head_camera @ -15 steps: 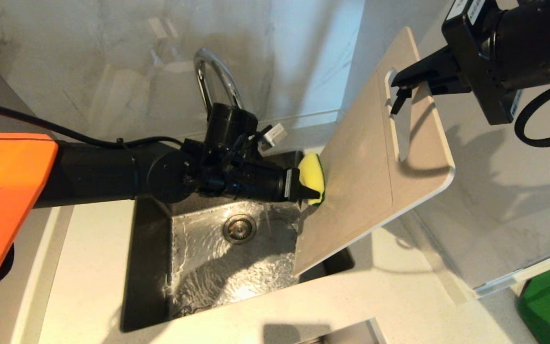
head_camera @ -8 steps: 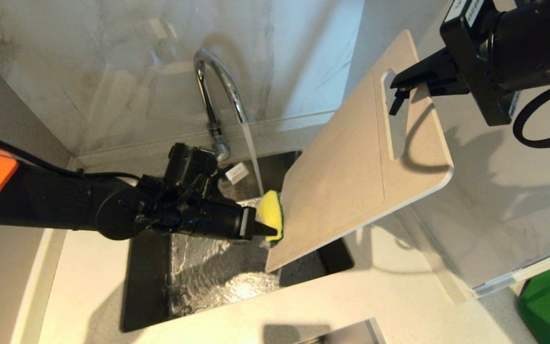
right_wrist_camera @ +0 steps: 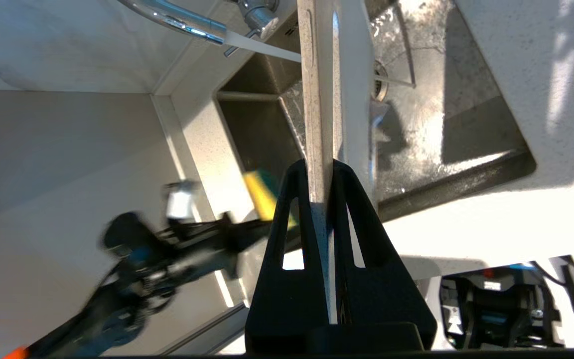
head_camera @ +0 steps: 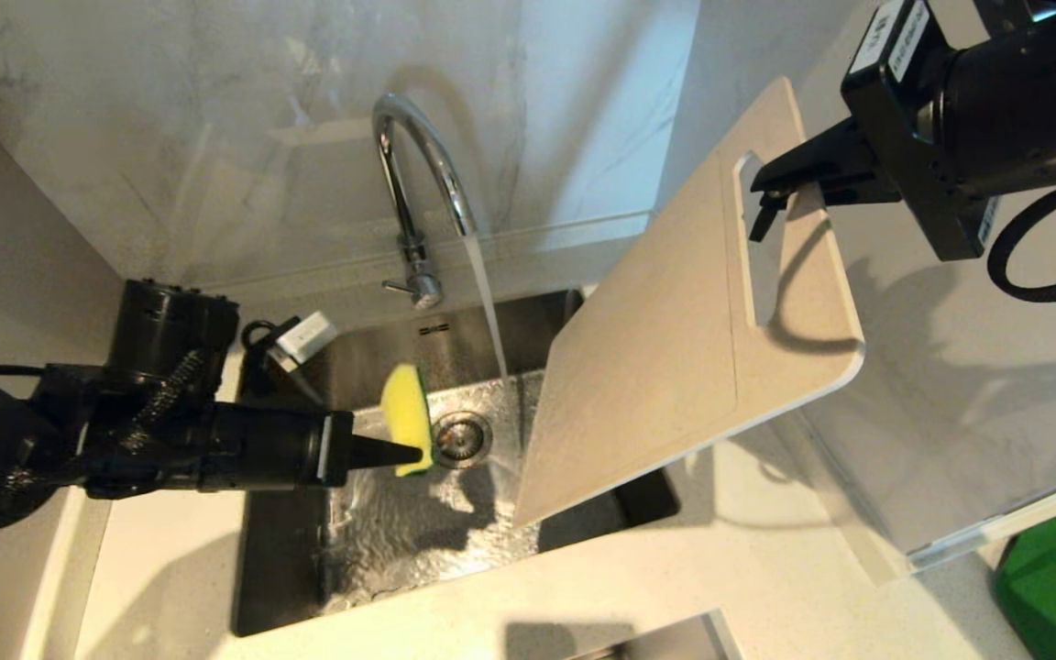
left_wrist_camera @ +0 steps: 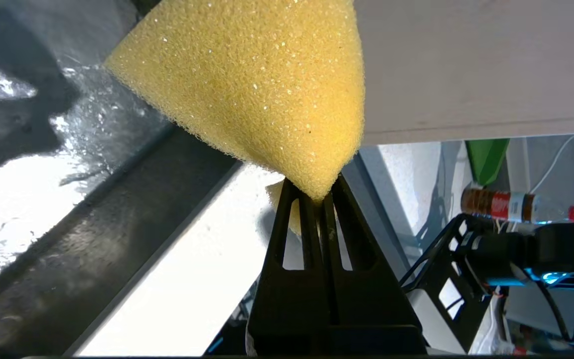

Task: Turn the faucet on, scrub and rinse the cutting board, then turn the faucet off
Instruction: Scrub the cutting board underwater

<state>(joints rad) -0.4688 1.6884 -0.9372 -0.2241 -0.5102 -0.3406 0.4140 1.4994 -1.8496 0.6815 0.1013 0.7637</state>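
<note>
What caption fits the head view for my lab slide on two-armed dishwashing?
Left gripper holds a sponge over the sink; right gripper tilts the cutting board beside the running faucet.

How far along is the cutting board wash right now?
Done: the faucet is on, water running into the sink. In hand: the right gripper holds the cutting board tilted over the basin; the left gripper grips the sponge, apart from the board. Left: any further scrubbing, rinsing, shutting the tap.
</note>
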